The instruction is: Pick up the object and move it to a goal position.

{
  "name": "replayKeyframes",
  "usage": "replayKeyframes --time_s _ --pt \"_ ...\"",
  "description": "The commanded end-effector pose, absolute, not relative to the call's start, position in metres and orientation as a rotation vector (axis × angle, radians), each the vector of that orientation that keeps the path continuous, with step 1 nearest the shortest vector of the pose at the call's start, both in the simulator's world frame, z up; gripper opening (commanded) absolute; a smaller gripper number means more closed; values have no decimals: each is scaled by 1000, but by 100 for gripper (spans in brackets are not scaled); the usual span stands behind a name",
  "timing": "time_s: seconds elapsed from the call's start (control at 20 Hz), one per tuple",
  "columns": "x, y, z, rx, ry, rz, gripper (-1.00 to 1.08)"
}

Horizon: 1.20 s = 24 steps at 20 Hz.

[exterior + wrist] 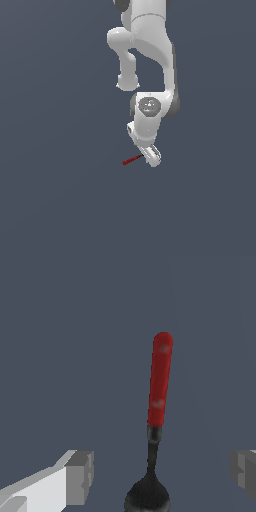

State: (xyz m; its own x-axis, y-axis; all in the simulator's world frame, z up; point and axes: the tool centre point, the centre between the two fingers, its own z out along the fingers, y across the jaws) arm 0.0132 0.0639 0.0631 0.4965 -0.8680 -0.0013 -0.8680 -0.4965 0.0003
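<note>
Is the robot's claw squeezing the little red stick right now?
No, in the wrist view the gripper is open, its fingers standing well apart on either side of the red-handled tool without touching it.

Tool's black head [147,497] cut off at frame edge — gripper [152,157] hides it outside.

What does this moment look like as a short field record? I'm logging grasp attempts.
tool: red-handled tool, dark shaft, black rounded head
tool position: lying between the two fingers, touching neither
gripper: gripper, open, fingers apart on either side of the head end
exterior view: red handle sticks out toward that view's left from under the gripper
grasp: not yet made
</note>
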Motion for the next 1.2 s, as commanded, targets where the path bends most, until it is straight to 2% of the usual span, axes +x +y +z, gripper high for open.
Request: replayKeyframes --time_s 0.0,0.4,1.1,1.15 --pt "13 65 61 -2701 1604 1 100" --pt "13 65 57 -2696 1613 1 100" --pt "13 65 10 -2693 1618 0 100" --pt "13 65 10 -2693 1618 0 -100"
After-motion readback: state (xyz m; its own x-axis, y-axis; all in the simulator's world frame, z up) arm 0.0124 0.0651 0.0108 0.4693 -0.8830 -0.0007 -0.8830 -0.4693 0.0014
